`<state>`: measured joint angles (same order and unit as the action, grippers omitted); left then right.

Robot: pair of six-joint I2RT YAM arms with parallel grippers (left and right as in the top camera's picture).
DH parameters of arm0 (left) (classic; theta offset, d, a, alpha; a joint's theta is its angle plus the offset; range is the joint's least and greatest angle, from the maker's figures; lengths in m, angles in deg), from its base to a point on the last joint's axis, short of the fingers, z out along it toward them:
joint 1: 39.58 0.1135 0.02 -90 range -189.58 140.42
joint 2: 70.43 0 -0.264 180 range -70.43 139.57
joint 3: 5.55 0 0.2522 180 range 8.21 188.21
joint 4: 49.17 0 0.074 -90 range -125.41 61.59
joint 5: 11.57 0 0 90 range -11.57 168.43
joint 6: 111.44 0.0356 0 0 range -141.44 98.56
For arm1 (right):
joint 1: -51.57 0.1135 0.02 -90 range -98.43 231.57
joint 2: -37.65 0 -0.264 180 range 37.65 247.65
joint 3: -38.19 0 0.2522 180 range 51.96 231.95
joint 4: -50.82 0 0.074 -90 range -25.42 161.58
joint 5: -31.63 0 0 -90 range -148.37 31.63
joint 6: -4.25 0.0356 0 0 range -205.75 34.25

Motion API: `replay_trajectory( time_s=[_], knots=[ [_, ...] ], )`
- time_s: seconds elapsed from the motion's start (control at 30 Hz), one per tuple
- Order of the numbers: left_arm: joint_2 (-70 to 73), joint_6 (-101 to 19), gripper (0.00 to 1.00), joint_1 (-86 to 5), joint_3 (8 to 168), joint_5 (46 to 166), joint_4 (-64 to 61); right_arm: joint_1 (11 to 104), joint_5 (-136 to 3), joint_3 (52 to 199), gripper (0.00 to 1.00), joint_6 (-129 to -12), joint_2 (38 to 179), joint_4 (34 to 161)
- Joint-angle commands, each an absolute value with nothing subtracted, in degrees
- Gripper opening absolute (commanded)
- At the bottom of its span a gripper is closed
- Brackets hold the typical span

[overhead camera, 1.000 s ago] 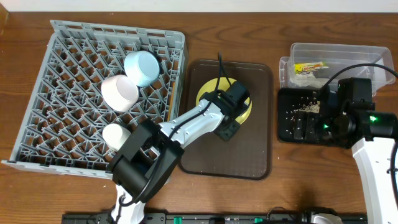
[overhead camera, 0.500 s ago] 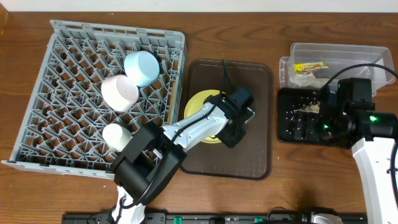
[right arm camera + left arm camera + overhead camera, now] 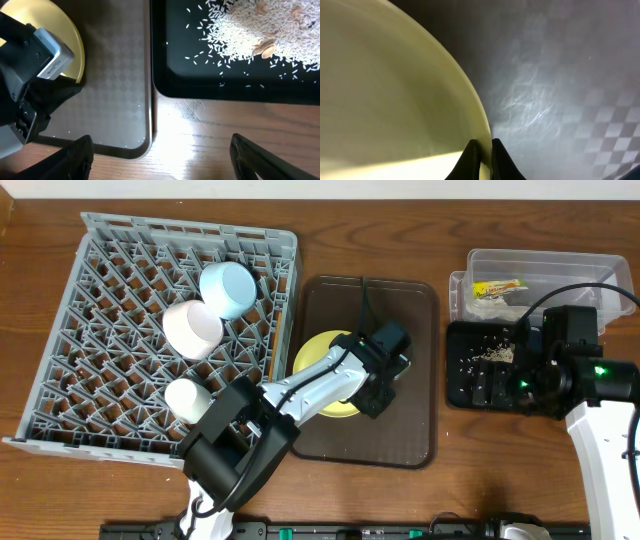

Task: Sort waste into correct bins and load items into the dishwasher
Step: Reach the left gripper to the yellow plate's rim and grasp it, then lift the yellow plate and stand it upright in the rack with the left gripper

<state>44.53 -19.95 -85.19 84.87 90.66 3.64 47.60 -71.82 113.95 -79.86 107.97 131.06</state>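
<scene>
Dish rack (image 3: 120,380): holds light blue bowl (image 3: 228,288), pinkish-white bowl (image 3: 192,329), white cup (image 3: 186,397).
Plate (image 3: 312,352): over brown tray (image 3: 415,395), beside rack.
Left gripper (image 3: 485,157): pinching plate rim.
Black tray (image 3: 470,395): food scraps (image 3: 250,30) inside.
Clear tub (image 3: 545,262): wrapper (image 3: 498,287) inside.
Right gripper (image 3: 160,160): fingers spread, above black tray's near edge.

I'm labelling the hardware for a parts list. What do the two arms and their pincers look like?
Both arms have white links joined by bulky black joint housings. The left arm carries a black cable, its black left pincer a grey labelled block. The right arm shows green lights and a looping black cable.
</scene>
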Motion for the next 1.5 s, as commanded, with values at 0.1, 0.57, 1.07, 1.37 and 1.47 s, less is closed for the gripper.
replay_trajectory(
  time_s=[0.1,0.57,1.07,1.37,1.47],
  knots=[
    [41.1,-20.8,0.06,-85.1,87.0,89.3,8.8,47.2,-71.9,114.8,0.85,-79.4,107.5,131.0],
    [25.0,-22.8,0.06,-84.6,88.0,87.8,10.8,47.2,-71.9,114.8,0.85,-79.4,107.5,131.0],
    [9.1,-22.8,0.06,-69.6,88.0,93.1,7.0,47.2,-71.9,114.8,0.84,-79.4,107.5,131.2],
    [8.2,-23.1,0.06,-53.2,88.0,117.0,2.3,47.2,-71.9,114.8,0.84,-79.4,107.5,131.3],
    [8.7,-23.1,0.06,-49.4,88.0,123.1,1.5,47.2,-71.9,114.8,0.84,-79.4,107.5,131.2]
  ],
)
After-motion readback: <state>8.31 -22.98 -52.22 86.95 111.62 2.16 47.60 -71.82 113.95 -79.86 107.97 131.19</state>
